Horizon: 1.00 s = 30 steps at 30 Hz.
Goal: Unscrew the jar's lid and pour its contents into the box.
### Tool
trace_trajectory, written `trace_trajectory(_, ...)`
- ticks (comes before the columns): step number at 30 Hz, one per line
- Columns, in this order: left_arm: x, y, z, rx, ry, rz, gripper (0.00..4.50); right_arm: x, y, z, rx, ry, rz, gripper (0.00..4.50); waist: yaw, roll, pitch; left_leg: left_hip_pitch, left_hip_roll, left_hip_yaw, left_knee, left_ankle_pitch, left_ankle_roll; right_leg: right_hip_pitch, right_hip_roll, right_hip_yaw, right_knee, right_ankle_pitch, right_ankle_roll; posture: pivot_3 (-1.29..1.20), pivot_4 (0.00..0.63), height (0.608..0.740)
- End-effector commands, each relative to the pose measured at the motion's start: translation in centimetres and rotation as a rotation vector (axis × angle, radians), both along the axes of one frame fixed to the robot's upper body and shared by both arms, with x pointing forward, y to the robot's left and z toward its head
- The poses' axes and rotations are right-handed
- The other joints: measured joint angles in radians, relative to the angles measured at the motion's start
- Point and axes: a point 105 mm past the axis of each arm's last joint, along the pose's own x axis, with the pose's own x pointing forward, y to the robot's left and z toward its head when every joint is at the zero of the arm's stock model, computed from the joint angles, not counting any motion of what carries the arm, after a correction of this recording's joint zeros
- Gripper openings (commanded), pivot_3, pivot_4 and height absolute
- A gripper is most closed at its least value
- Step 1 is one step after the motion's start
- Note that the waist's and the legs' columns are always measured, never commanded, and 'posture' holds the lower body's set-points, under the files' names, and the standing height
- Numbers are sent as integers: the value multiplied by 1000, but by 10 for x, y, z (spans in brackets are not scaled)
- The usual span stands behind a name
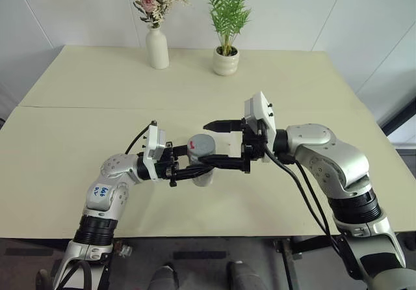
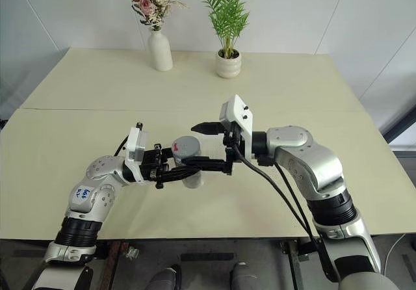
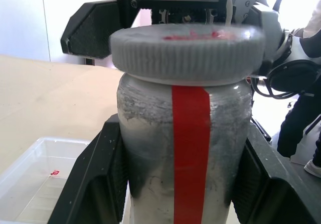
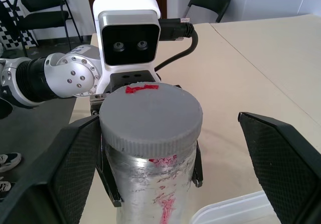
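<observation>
**Lid sits between open right jaws, jar upright in the left grip**

The left gripper [image 1: 195, 170] is clamped on the jar [image 1: 203, 166], its black fingers [image 3: 95, 184] pressed to either side of the body. The jar stands upright above the table [image 1: 84, 127], long axis vertical, held near the front edge.

The lid [image 1: 203, 145] is on top, not yet removed. The right gripper [image 1: 224, 147] reaches in level from the robot's right with its jaws spread wide. In the right wrist view one finger [image 4: 75, 169] is just beside the lid and the other is well apart, so the lid is off centre in the gap. To grip, I judge the right gripper needs centring over the lid, then closing at lid height, above the left fingers.

The lid is grey, round, ribbed at the rim, with a red mark on top. The jar is a cloudy cylinder bearing a red stripe; the contents cannot be made out. The box [image 3: 30, 184], a shallow clear plastic tray, lies below the jar on the table.
</observation>
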Motion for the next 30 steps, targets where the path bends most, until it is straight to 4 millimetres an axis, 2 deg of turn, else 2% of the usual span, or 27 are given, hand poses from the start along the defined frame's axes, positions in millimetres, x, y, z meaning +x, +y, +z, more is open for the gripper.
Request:
trace_trajectory(1, -6, -2, 9, -12, -45, -32, 2193, 2, -11, 12, 36, -41, -33, 4492, 0, 0, 0, 0, 0, 0, 0, 0, 0, 0, 0, 0, 0, 0, 0, 0, 150, 740)
trace_trajectory(19, -7, -2, 9, -10, -44, -31, 2193, -12, -1, 8, 40, 37, 62, 4492, 0, 0, 0, 0, 0, 0, 0, 0, 0, 0, 0, 0, 0, 0, 0, 0, 150, 740)
trace_trajectory(30, -7, -2, 8, -14, -45, -29, 2193, -11, 5, 8, 35, 64, 78, 4492, 0, 0, 0, 0, 0, 0, 0, 0, 0, 0, 0, 0, 0, 0, 0, 0, 150, 740)
